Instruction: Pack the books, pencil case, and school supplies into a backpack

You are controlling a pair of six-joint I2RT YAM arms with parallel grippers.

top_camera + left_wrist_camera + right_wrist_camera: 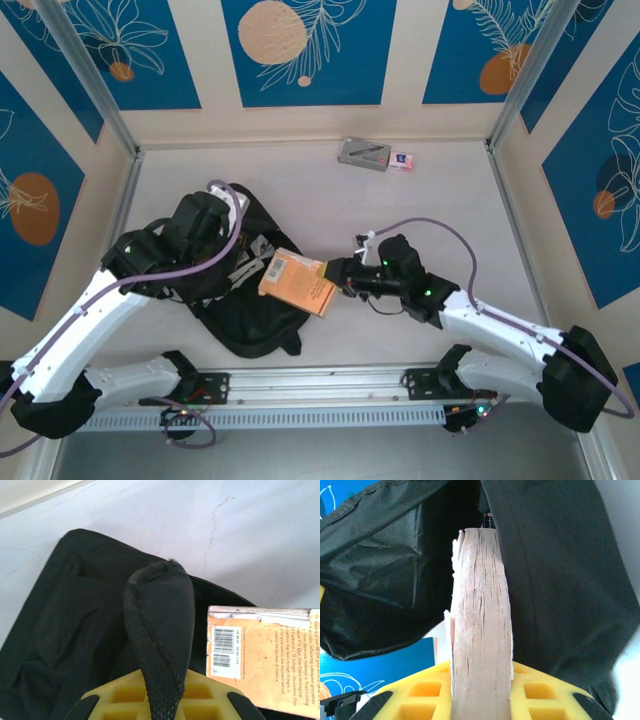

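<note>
Orange book [297,282] at the mouth of the backpack [250,325]: the insertion step is in hand.
Top view: the right claw [335,275] is clamped on the book's right edge. The book lies over the backpack at the tabletop's [440,220] near left, long axis roughly left-right, free end toward the left claw [240,262]. Left wrist: that claw is closed on the opening's edge, lifting the mouth. Right wrist: the book is edge-on, aimed into the dark opening. The next move likely calls for pushing leftward and deeper, then releasing.

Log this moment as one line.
left gripper shut on edge of backpack opening | right gripper holding orange book at backpack opening | pencil case unpacked, far side
</note>
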